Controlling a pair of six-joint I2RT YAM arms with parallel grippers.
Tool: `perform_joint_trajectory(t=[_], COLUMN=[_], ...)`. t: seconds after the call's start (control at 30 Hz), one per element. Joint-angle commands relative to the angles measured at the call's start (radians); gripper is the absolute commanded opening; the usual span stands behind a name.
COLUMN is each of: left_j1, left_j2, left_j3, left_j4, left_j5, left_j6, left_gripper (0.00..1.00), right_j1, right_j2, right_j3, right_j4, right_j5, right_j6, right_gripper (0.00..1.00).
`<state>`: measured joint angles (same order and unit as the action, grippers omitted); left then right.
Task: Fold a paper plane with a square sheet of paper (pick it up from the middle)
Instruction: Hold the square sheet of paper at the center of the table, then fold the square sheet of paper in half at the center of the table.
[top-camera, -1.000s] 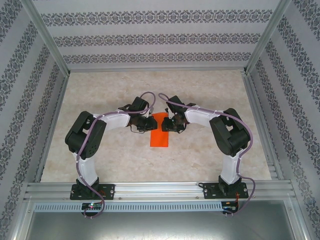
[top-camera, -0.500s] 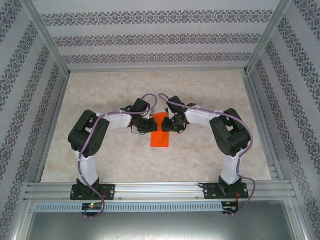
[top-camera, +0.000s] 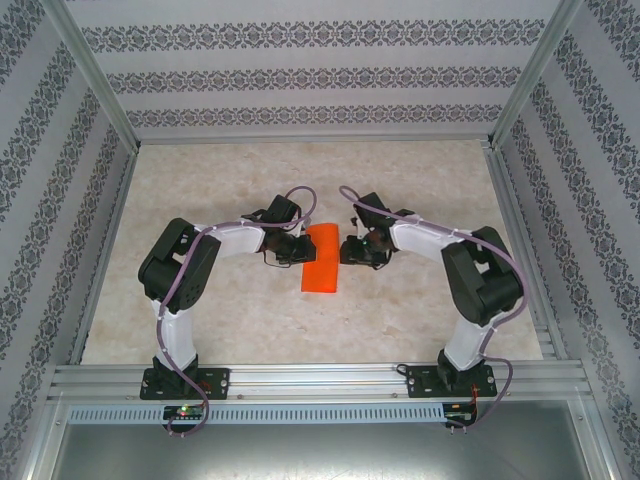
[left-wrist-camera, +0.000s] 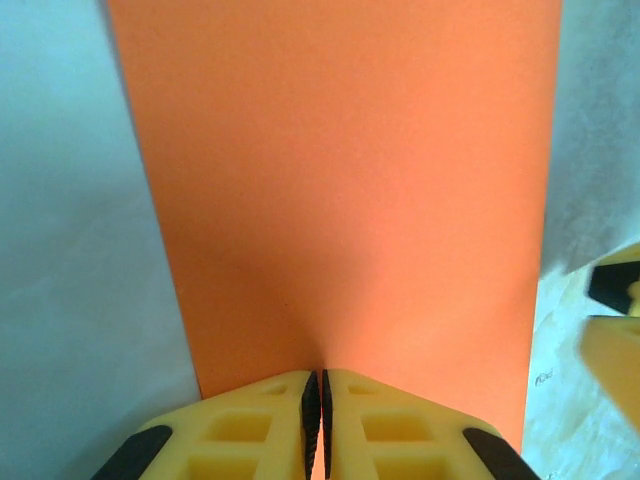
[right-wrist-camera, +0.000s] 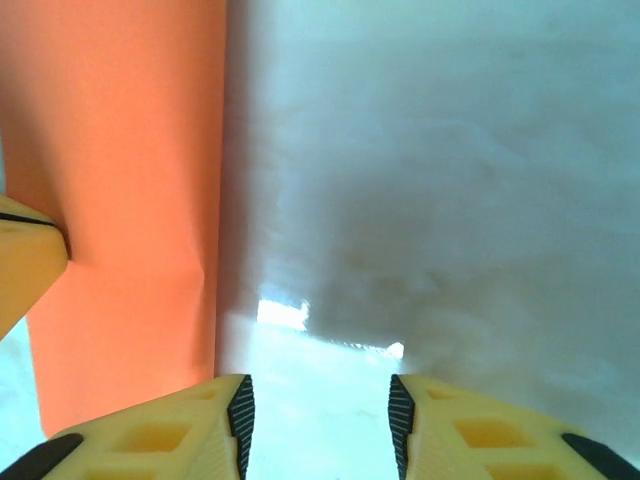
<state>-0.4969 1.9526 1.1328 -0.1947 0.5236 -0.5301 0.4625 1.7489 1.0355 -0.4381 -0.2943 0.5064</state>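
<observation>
Orange-red paper (top-camera: 321, 258): one sheet, left pincer (left-wrist-camera: 317, 388) nipping it; right pincer (right-wrist-camera: 320, 402) parted.

Bright even light; wrist views blurry; paper (right-wrist-camera: 120, 150) casts soft shadow.

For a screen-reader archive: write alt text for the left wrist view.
The left gripper, with yellow fingers and black pads, is pinched shut on the middle of an orange-red sheet of paper, with the pale table on either side. The right gripper shows blurred at the right edge.
</observation>
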Motion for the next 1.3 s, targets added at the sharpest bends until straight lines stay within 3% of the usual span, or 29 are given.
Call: perform_joint_trajectory(t=[0.0, 0.2, 0.37, 0.9, 1.1, 1.17, 1.27], left_j1=[-0.008, -0.008, -0.008, -0.008, -0.008, -0.008, -0.008], left_j2=[0.075, 0.077, 0.078, 0.084, 0.089, 0.093, 0.097], left_j3=[-0.026, -0.025, -0.021, -0.026, -0.029, -0.026, -0.024], left_j4=[-0.081, -0.089, -0.092, -0.093, -0.097, -0.095, -0.09], left_j5=[-0.113, -0.119, -0.121, -0.128, -0.128, -0.126, -0.116], left_j6=[0.035, 0.046, 0.048, 0.056, 0.059, 0.059, 0.055], left_gripper=[0.16, 0.17, 0.17, 0.17, 0.17, 0.17, 0.17], right_j1=[-0.01, 0.02, 0.018, -0.022, -0.034, -0.035, -0.041], right_j2=[-0.064, -0.009, 0.062, 0.153, 0.082, 0.052, 0.049], right_j3=[-0.056, -0.071, -0.072, -0.087, -0.076, -0.068, -0.077], right_j4=[0.119, 0.353, 0.407, 0.256, 0.163, 0.178, 0.351], right_j5=[-0.148, -0.287, -0.306, -0.181, -0.129, -0.169, -0.3], right_j6=[0.084, 0.223, 0.245, 0.097, 0.047, 0.071, 0.187], right_gripper=[0.37, 0.23, 0.15, 0.12, 0.11, 0.11, 0.12])
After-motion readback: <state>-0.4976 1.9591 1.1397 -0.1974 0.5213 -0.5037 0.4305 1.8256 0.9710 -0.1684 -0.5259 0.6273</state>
